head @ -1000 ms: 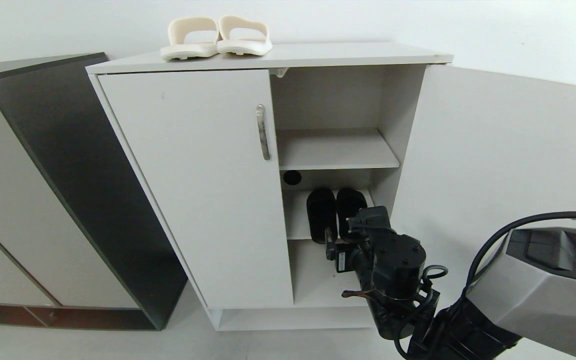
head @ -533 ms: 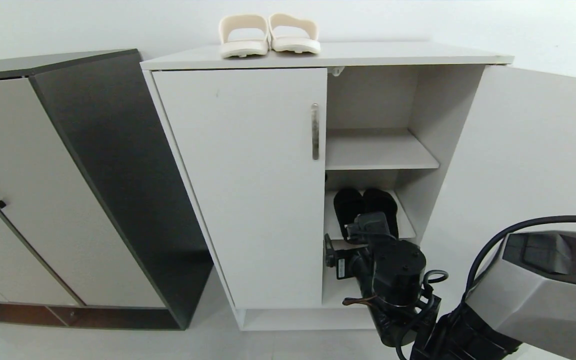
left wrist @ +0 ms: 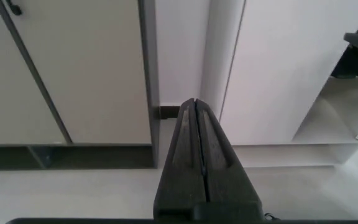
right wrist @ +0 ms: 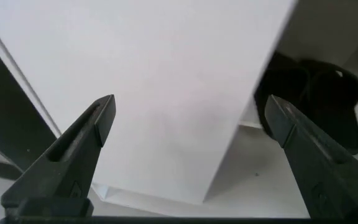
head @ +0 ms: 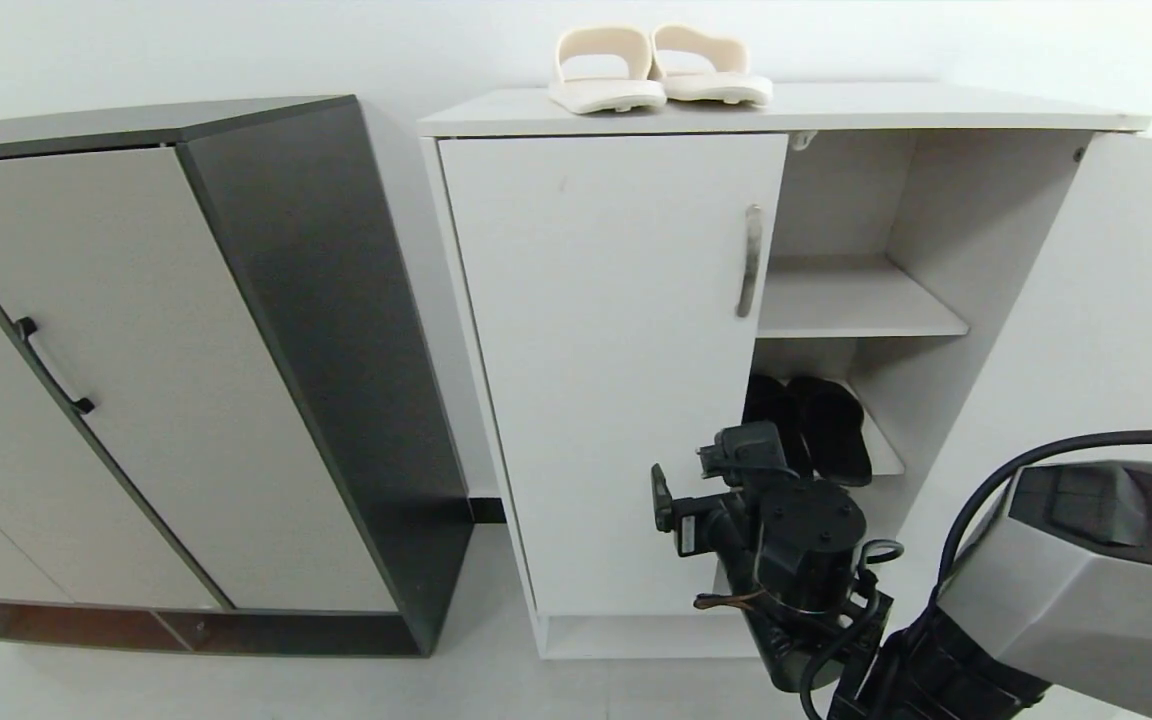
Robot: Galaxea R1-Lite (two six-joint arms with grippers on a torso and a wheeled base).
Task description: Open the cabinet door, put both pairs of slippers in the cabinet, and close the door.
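A cream pair of slippers (head: 661, 68) lies on top of the white cabinet (head: 836, 105). Its left door (head: 616, 350) is closed and its right door (head: 1116, 330) is swung open. A black pair of slippers (head: 816, 425) sits on the middle shelf inside, seen past the door edge in the right wrist view as black slippers (right wrist: 319, 93). My right gripper (head: 701, 470) is open and empty, low in front of the closed left door, near its inner edge. My left gripper (left wrist: 195, 102) is shut on nothing and points nearly level toward the floor gap between the two cabinets.
A dark cabinet (head: 316, 330) with a grey door and black handle (head: 54, 368) stands right beside the white one on the left. The upper shelf (head: 856, 300) inside the white cabinet is bare. The closed door carries a metal handle (head: 751, 262).
The whole head picture has shifted, so the camera has swung left and the cabinets now sit further right. My right gripper now faces the closed door instead of the open compartment.
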